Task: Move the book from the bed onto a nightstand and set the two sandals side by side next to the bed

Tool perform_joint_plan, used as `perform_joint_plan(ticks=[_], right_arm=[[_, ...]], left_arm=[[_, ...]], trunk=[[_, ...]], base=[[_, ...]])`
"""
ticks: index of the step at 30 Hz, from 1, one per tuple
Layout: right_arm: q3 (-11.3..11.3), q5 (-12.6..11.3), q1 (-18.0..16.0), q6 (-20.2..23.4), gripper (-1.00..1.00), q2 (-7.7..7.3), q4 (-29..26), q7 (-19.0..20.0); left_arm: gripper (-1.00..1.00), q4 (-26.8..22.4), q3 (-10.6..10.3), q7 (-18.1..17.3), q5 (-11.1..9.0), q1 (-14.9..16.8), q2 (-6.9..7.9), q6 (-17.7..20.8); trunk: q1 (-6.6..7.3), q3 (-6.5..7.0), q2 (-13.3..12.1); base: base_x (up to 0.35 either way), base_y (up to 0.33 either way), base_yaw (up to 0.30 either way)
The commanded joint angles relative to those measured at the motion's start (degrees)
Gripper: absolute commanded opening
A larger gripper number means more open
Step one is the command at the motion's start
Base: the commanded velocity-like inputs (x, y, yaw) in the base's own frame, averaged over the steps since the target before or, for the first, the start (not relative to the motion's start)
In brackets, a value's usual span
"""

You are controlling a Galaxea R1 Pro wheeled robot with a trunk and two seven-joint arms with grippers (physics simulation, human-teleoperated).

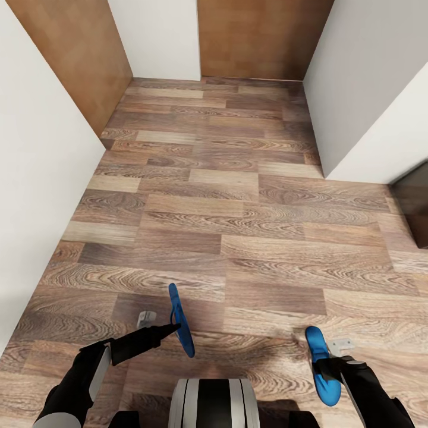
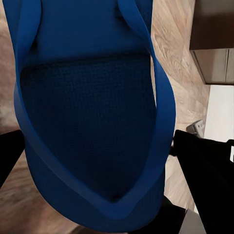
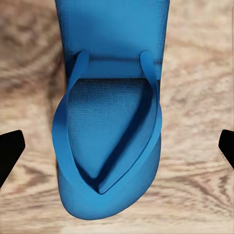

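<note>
The left gripper [image 1: 172,326] is pinching one blue sandal [image 1: 181,321] and holding it on edge above the wood-plank floor [image 1: 238,196], so from the head camera it is showing as a thin blue strip — its sole is turned sideways rather than lying flat. In the left wrist camera that sandal [image 2: 92,122] is sitting close between the dark fingers [image 2: 204,165], its thong straps running down to the toe post.

The right gripper [image 1: 324,368] is open around the second sandal [image 1: 323,365] low at the right of the head view, with the strap side facing up and the rounded end pointing away from the robot. Through the right wrist camera the second sandal [image 3: 109,122] is lying face-up on the planks, with a black fingertip [image 3: 9,151] peeking in at each side.

The two sandals are well apart, one on each side of the robot's trunk [image 1: 214,404]. White walls [image 1: 41,178] and brown wooden doors [image 1: 261,38] are framing the floor ahead.
</note>
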State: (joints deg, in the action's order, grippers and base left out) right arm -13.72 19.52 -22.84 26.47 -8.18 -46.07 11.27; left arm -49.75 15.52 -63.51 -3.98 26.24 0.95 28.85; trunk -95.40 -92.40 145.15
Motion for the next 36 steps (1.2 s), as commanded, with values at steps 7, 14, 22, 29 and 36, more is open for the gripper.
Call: perform_joint_plan(ticks=[7, 14, 22, 29, 36], right_arm=[[0.0, 0.6, 0.0, -0.4, 1.00, 0.09, -0.1, 0.5], [1.9, 0.6, 0.0, -0.5, 1.00, 0.07, -0.1, 0.4], [2.2, 0.7, 0.0, -0.5, 1.00, 0.09, -0.1, 0.4], [2.2, 0.7, 0.0, -0.5, 1.00, 0.03, -0.1, 0.4], [2.2, 0.7, 0.0, -0.5, 1.00, 0.01, -0.1, 0.4]], left_arm=[[-1.00, 0.0, 0.0, 0.0, -0.2, 0.0, -0.03, 0.5], [-1.00, 0.0, 0.0, -0.1, -0.2, 0.0, 0.00, 0.5], [-1.00, 0.0, 0.0, -0.1, -0.2, 0.0, 0.01, 0.5], [-1.00, 0.0, 0.0, 0.0, -0.2, 0.0, 0.01, 0.5], [-1.00, 0.0, 0.0, -0.1, -0.2, 0.0, 0.01, 0.5]], trunk=[[0.01, -0.03, 0.0], [0.01, -0.03, 0.0], [0.01, -0.03, 0.0], [-0.17, -1.58, 0.1], [-0.27, -2.47, 0.2]], base=[[0.033, 0.000, 0.000], [0.018, 0.000, 0.000], [0.001, 0.000, 0.000], [0.000, 0.000, 0.000], [0.000, 0.000, 0.000]])
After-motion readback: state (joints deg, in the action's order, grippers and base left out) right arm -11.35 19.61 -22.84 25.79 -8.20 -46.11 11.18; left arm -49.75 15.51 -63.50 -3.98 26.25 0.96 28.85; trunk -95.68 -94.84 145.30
